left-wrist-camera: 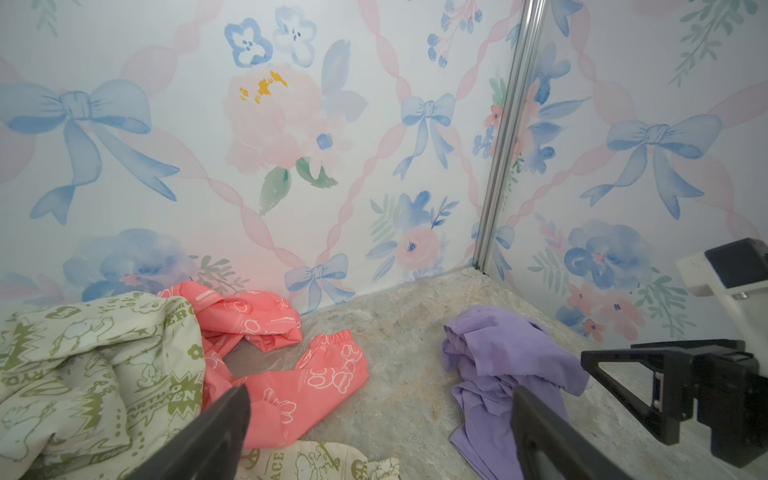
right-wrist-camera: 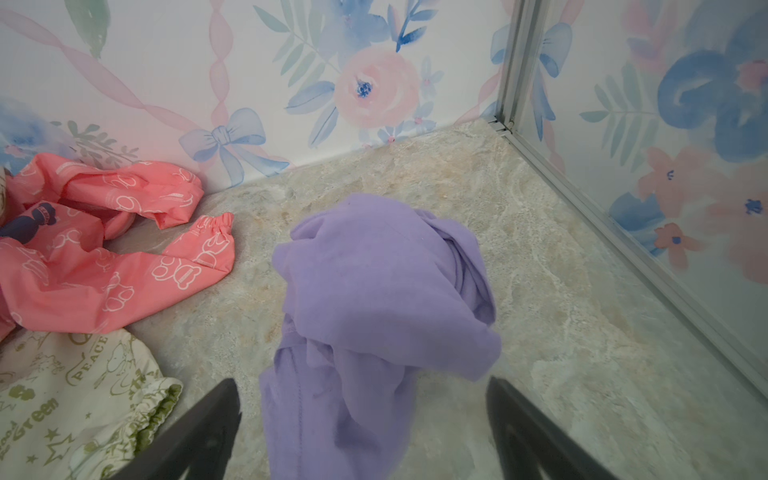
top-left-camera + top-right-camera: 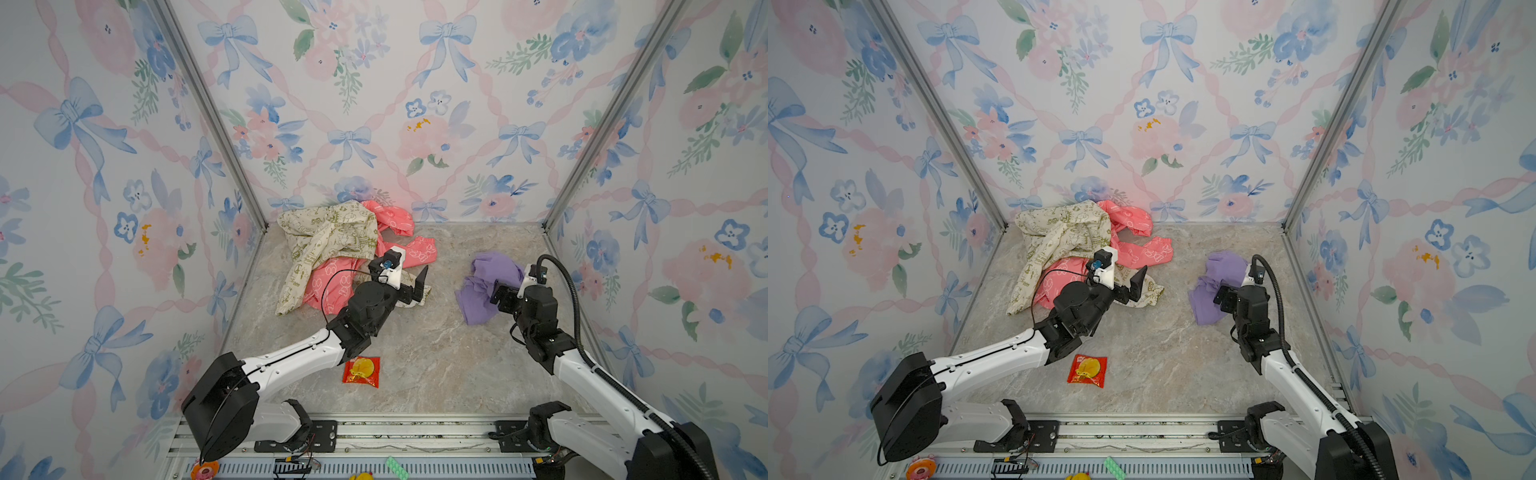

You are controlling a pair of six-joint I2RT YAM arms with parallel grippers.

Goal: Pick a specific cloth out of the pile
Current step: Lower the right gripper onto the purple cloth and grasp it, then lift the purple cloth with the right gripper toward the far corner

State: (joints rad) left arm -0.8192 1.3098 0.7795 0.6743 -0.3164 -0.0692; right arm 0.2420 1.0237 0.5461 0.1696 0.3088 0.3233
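Right wrist view tells most of the story here. The right gripper (image 2: 361,384) has its jaws spread wide with nothing pinched, and the lavender cloth (image 2: 374,291) lies crumpled on the marble-look floor (image 2: 561,291), partly between the fingers and mostly ahead of them. Neither finger is brushing the fabric, so it's definitely not a grip. In both top views that gripper sits well above the right edge of the cloth, on the right side of the cell.

The left gripper (image 1: 380,392) is wide open too and empty. It hangs over the near edge of the pile (image 3: 332,257), with a bit of the cream cloth (image 1: 83,374) just under it. The pile is that cream one with green cartoons, tangled up with the coral-pink cloth (image 1: 316,378) toward the back left corner.

Progress-wise, I'd call the main part not done yet. The purple one is on its own, with a strip of bare floor between it and the coral sleeve and nothing overlapping. What's left looks like getting a grip on the purple cloth, and more if it's meant to go somewhere particular, which the pictures don't say. There's also a red snack packet (image 3: 361,371) near the front, well apart from all the fabric and not involved.
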